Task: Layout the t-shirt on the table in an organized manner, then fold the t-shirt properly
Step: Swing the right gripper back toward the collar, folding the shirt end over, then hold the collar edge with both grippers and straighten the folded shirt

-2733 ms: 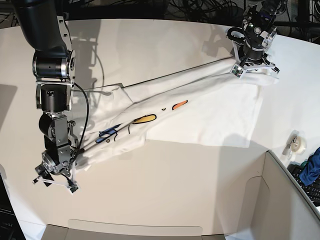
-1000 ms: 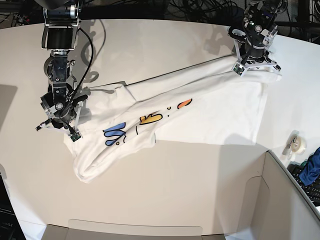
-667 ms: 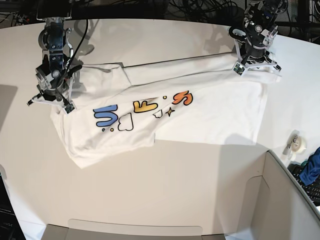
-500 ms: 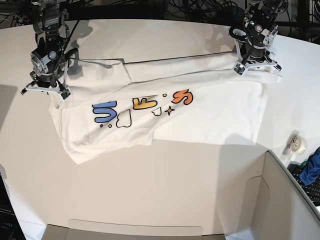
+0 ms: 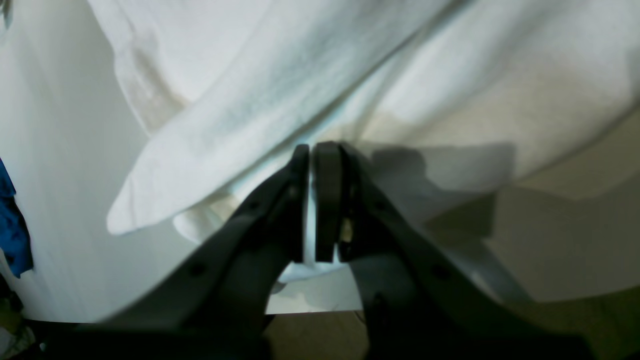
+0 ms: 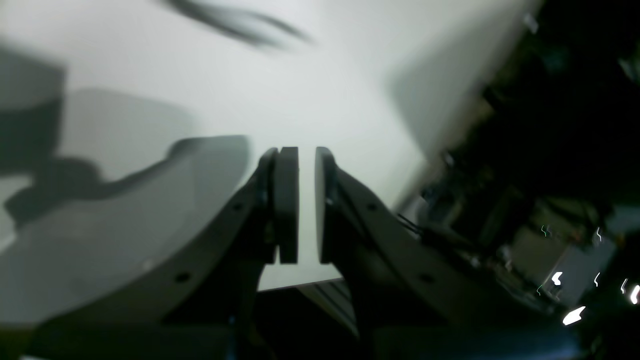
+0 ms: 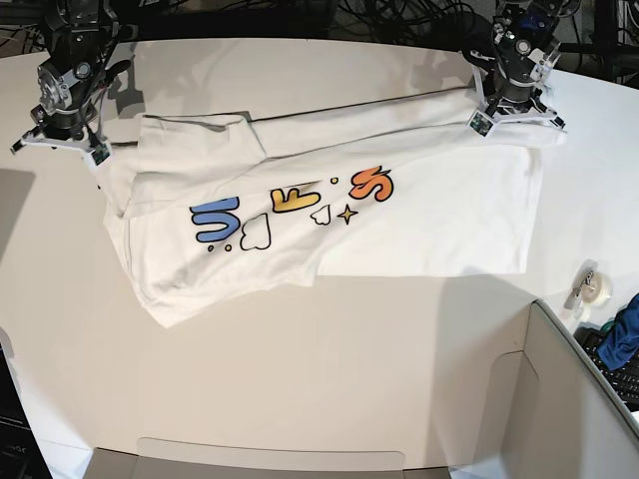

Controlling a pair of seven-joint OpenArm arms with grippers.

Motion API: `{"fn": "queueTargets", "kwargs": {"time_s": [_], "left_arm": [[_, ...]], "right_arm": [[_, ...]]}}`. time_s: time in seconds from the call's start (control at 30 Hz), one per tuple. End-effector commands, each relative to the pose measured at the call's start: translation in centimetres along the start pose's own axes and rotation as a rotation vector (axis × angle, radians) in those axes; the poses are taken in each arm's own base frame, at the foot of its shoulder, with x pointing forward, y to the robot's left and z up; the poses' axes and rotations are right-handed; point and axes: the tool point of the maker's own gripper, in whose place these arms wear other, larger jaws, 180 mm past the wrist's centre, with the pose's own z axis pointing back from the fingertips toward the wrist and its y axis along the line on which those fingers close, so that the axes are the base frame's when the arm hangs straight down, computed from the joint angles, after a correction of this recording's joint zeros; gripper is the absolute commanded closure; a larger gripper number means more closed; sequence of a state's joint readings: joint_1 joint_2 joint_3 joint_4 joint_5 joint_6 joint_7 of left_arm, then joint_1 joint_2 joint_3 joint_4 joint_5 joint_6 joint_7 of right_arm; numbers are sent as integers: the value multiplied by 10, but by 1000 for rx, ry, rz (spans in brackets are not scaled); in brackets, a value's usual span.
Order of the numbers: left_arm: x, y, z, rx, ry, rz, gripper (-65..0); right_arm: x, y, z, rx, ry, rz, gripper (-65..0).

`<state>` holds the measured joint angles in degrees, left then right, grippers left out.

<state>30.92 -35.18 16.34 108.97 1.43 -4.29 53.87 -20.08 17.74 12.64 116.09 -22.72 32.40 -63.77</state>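
The white t-shirt lies spread across the table, its blue, yellow and orange lettering facing up. Its near left part is still creased and bunched. At the shirt's far right corner my left gripper is shut on the cloth. The left wrist view shows that left gripper pinching a thin layer of t-shirt. My right gripper holds the far left corner. In the blurred right wrist view the right gripper has its jaws almost together over the table.
A tape roll and a blue cloth lie at the right edge, beside a grey box wall. The blue cloth also shows in the left wrist view. Dark cables run behind the table's far edge.
My right gripper has swung from near left to far left, dragging the shirt's end along. The shirt has opened out further and more of its lettering now shows. My left gripper barely moved.
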Motion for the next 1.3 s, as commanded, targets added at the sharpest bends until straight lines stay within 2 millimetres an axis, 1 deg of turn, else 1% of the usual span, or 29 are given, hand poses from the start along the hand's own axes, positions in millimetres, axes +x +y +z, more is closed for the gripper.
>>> {"fn": "queueTargets", "kwargs": {"time_s": [0.0,0.07,0.13,0.23,0.33,0.43,0.5,0.63,0.9,1.0,1.27], "left_arm": [[-20,-17,0,-72,83,-5,-29],[-20,-17,0,-72,83,-5,-30],[-21,-16,0,-70,84,-7,-30],[-21,-16,0,-71,84,-8,-30],[-21,-17,0,-73,83,-8,-30],[-21,-16,0,-71,84,-8,-30],[-21,-16,0,-70,84,-10,-30],[-21,-16,0,-70,84,-10,-30],[-20,-15,0,-69,81,-9,-30],[-20,-15,0,-68,82,-10,-30],[-18,-15,1,-68,74,-11,-30]], "right_arm": [[17,-14,4,-38,-58,-47,-49],[32,-21,3,-49,-89,-94,-49],[51,-18,3,-35,-127,-118,-49],[74,-3,-4,16,-155,-137,-49],[79,20,-19,85,-132,-115,-49],[75,41,-26,134,-105,-80,-49],[64,51,-26,153,-82,-64,-49],[42,63,-22,170,-48,-33,-49],[5,79,3,185,-18,31,-49],[-6,82,6,189,-4,58,-49],[-17,89,9,207,22,76,-49]]}}
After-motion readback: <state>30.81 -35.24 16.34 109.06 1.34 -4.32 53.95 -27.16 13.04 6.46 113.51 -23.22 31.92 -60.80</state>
